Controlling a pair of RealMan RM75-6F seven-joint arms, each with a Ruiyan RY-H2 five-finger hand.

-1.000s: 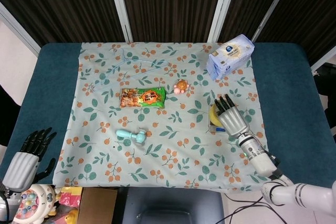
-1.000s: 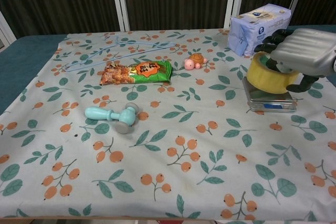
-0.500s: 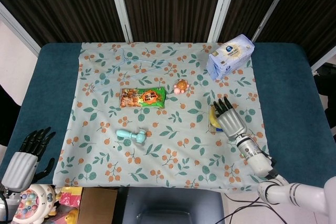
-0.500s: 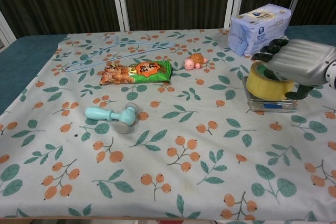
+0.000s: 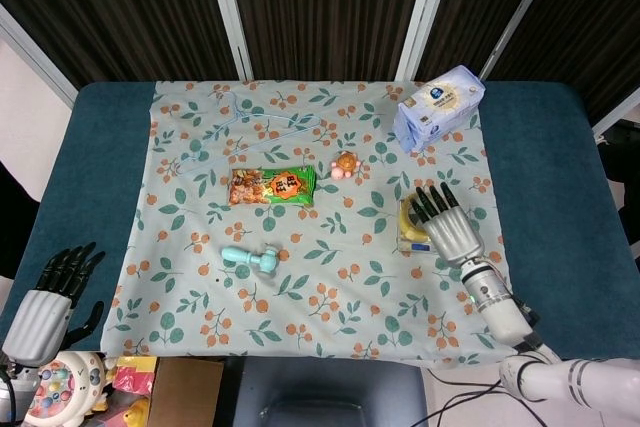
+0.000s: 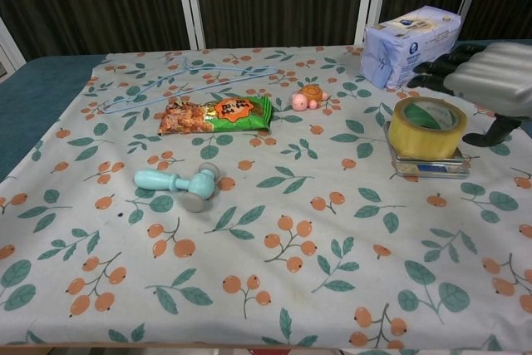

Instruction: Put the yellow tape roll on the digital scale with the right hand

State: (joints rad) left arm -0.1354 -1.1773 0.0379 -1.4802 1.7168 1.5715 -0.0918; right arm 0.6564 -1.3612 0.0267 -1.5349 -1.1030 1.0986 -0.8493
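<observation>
Table (image 5: 560, 147) under a floral cloth (image 6: 274, 230) carries everything. Your right hand (image 6: 490, 81) hangs just right of and slightly above the scale, fingers spread apart, holding nothing, clear of the tape as far as the chest view shows. Your left hand (image 5: 50, 297) is far off at the near-left table edge, fingers apart, empty, nowhere near the job.

Key relation: yellow tape roll (image 6: 427, 127) sits flat on the digital scale (image 6: 428, 162), hole facing up, immediately to the left of your right hand. Placement looks done; I'd judge the only move left is pulling the right hand away to the right and up without clipping the roll.

Beyond the right hand, toward the back edge: a blue-white packet (image 6: 411, 32) with a round blue logo, its text too small to read. Well to the left of that hand: a wire hanger (image 6: 187, 81), a green-orange snack bag (image 6: 216, 114) whose printing isn't legible, a teal toy hammer-like thing (image 6: 179, 184), and a small pink-orange turtle toy (image 6: 307, 97).
</observation>
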